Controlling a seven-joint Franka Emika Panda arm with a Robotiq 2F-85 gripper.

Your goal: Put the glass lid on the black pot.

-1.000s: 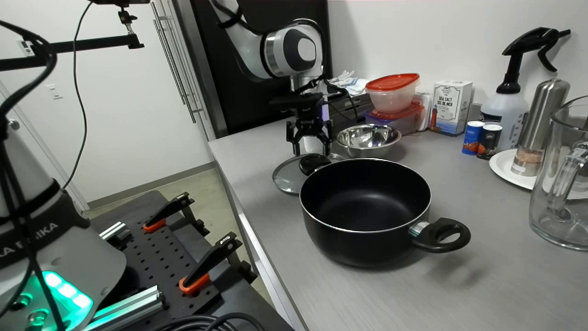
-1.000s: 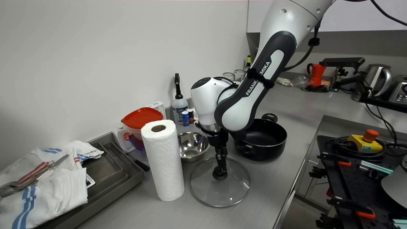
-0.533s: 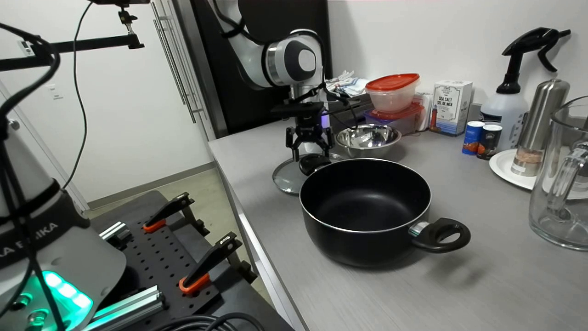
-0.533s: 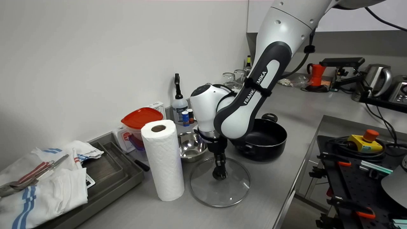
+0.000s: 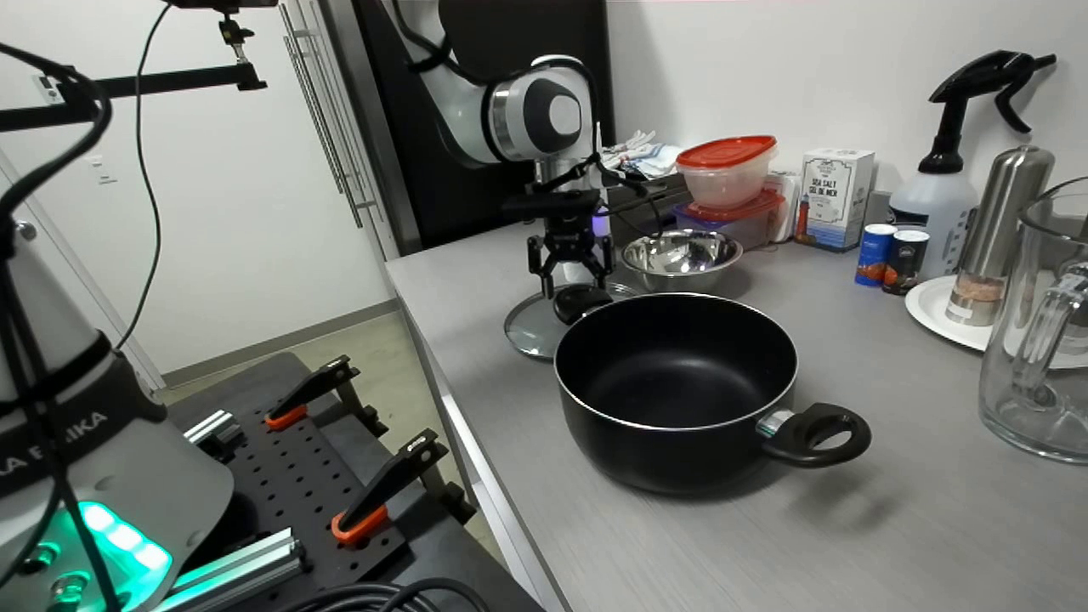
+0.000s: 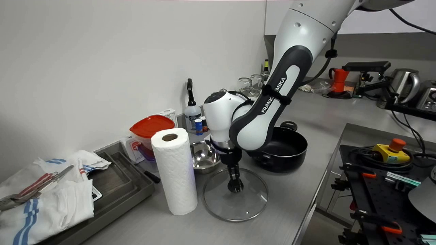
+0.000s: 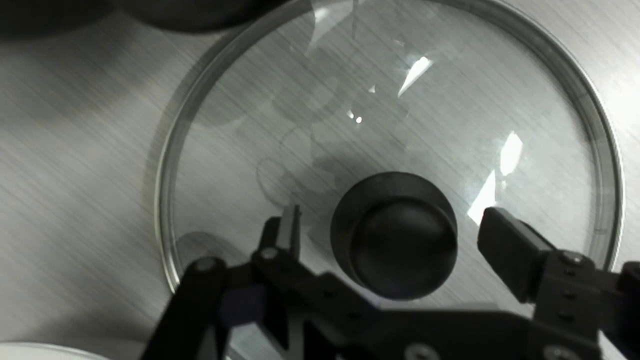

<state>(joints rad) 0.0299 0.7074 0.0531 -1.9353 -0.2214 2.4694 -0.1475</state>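
Glass lid flat on the desk, just beside the black pot.
In the wrist view the end effector stands with fingers apart, one either side of the lid's dark knob.

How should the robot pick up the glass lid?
Probably by the black knob, coming straight down from above. The lid lies flat on the counter, and the knob sticks up in its middle. The open gripper could close on the knob's two sides; the low rim looks harder to pinch.
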